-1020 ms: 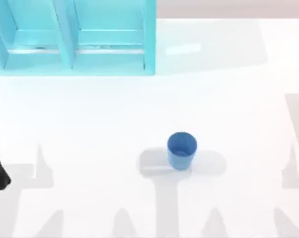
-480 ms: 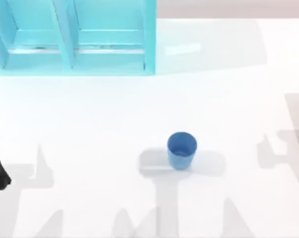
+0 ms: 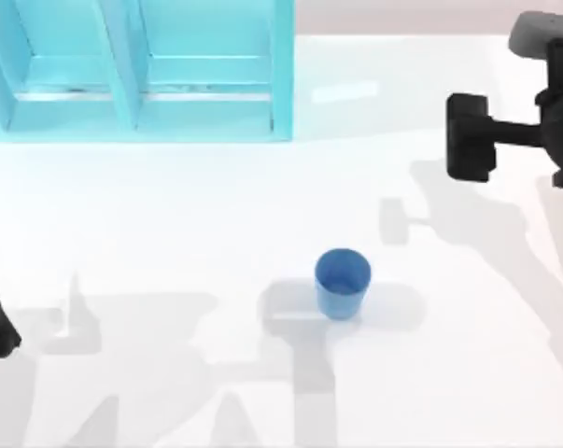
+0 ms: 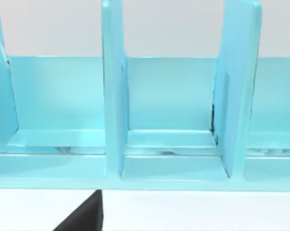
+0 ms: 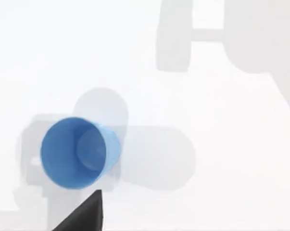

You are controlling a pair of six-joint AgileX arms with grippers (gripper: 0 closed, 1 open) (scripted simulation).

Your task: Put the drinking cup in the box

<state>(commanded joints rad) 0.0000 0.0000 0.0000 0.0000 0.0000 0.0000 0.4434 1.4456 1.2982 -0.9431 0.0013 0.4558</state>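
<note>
One small round blue plastic cup (image 3: 342, 283) sits upright lower-centre; right gripper (image 3: 470, 138) upper right, can't tell its fingers, so I'd centre over the rim first.

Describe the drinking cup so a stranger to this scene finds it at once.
Start at the light blue box at the white table's far left. The drinking cup stands upright alone, nearer and to the right. It is small, round, darker blue, handleless.

Drinking cup (image 3: 342, 283): smooth blue plastic, seemingly matt. Box (image 3: 136, 70): glossy. Table (image 3: 169, 215): smooth white.
</note>
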